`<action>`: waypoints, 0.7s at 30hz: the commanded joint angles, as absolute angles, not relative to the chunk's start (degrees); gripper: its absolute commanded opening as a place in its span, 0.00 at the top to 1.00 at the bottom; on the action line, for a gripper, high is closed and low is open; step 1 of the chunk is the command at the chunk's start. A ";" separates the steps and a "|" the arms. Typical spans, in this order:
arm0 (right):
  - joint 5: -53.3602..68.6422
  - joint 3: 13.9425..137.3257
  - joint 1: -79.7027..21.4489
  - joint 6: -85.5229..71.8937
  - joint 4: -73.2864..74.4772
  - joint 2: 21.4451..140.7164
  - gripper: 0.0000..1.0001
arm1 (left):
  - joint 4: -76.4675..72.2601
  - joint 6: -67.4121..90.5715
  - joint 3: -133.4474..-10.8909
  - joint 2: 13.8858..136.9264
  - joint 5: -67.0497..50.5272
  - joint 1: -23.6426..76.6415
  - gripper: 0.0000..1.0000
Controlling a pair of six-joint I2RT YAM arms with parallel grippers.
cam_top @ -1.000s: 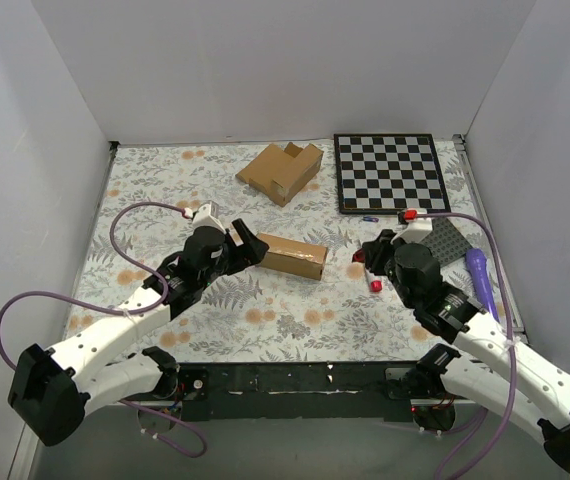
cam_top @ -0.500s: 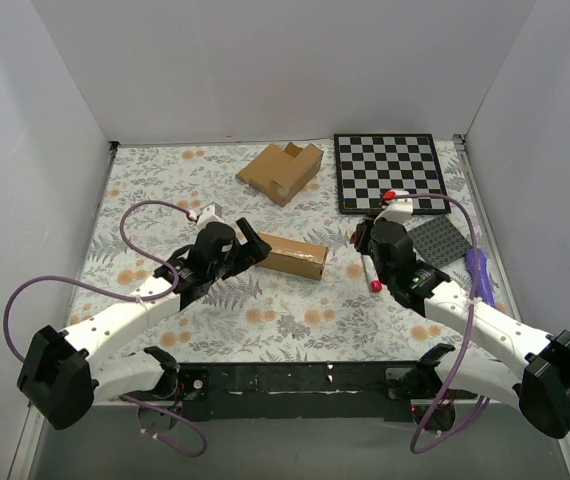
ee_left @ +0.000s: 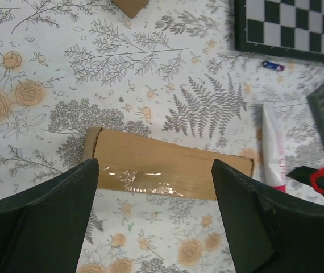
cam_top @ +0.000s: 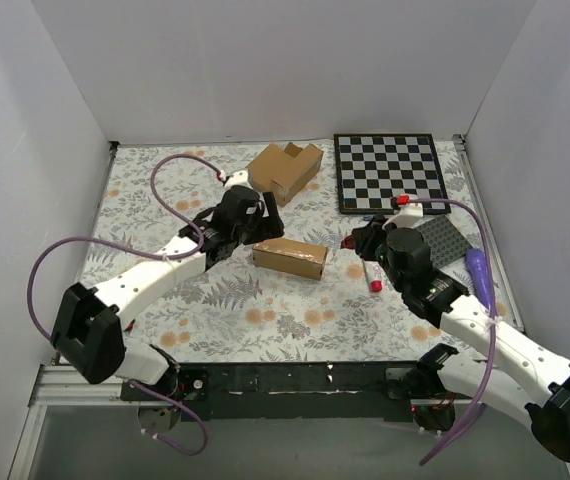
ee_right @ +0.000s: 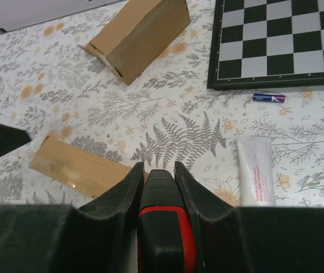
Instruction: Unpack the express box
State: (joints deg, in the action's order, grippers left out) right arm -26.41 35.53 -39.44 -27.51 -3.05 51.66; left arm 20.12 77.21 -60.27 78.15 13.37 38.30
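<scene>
The small flat brown cardboard express box (cam_top: 290, 257) lies on the floral-patterned desk (cam_top: 155, 185) near its middle, between the two arms.

The left wrist view shows the glossy strip of clear tape (ee_left: 136, 174) running along the box's top face. It also shows the left gripper (ee_left: 155, 168) with its black fingers (ee_left: 48, 210) spread wide, one toward each short end of the box. From above, that gripper sits at the box's left end, just in front of the larger notched cardboard box with upright flaps (cam_top: 285, 170).

The right wrist view shows the right gripper (ee_right: 157, 170) clamped on a black-and-red tool (ee_right: 162, 227), possibly a utility knife; the view is too close to be sure. In the overhead view this tool is little more than a red speck at the gripper.

A white tube with a red cap (cam_top: 370, 275) lies just beside the right gripper. Its print is too blurred to read. A small blue battery (ee_right: 269, 98) lies just in front of the black-and-white chequered board (cam_top: 390, 172). A dark grey studded plate (cam_top: 443, 240) and a purple object (cam_top: 478, 275) lie toward the desk's right edge.

The left arm stretches diagonally from its base toward the centre. The right arm leans in from the lower right, wrist pointed at the box's right end, apart from it.
</scene>
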 commanded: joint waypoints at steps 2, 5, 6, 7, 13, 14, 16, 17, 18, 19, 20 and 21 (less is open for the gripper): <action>-20.84 35.33 -39.29 -31.81 -0.45 50.71 0.99 | 22.32 67.15 -65.56 86.02 17.74 37.79 0.21; -18.03 35.95 -39.29 -31.99 2.90 51.85 0.99 | 22.85 65.48 -68.63 90.42 22.04 37.09 0.21; -16.97 36.03 -39.29 -32.08 3.94 52.12 0.99 | 22.94 64.96 -69.60 91.48 22.41 36.83 0.21; -16.70 36.21 -39.29 -32.08 4.83 52.82 0.99 | 22.77 64.52 -70.48 92.54 23.11 36.48 0.21; -17.40 36.39 -39.29 -32.26 7.30 55.28 0.99 | 22.67 59.60 -77.69 100.71 26.27 36.39 0.22; -17.58 36.30 -39.29 -32.08 7.03 55.72 0.99 | 23.02 59.24 -78.65 102.72 26.37 36.30 0.22; -18.19 36.30 -39.29 -31.73 5.81 56.86 0.99 | 24.78 58.80 -79.28 104.32 25.84 36.30 0.23; -18.54 36.30 -39.29 -31.55 5.19 57.39 0.99 | 25.31 58.97 -79.19 105.02 25.06 36.30 0.24; -18.98 36.30 -39.29 -31.03 3.88 57.91 0.99 | 25.92 59.15 -78.41 105.03 24.18 36.30 0.25; -19.16 36.39 -39.29 -30.59 3.08 59.23 0.99 | 26.10 60.11 -77.62 104.86 22.78 36.39 0.26; -19.16 36.65 -39.29 -30.41 1.86 60.11 0.99 | 26.10 60.55 -76.74 103.90 22.24 36.30 0.26; -18.81 36.91 -39.29 -29.89 1.50 60.99 0.99 | 26.02 61.08 -74.90 103.36 21.54 36.39 0.26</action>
State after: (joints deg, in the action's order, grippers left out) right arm -17.91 35.00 -39.44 -31.24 7.09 58.46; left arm 23.68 60.86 -77.56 105.62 23.07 36.34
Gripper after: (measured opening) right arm 0.314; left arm 0.747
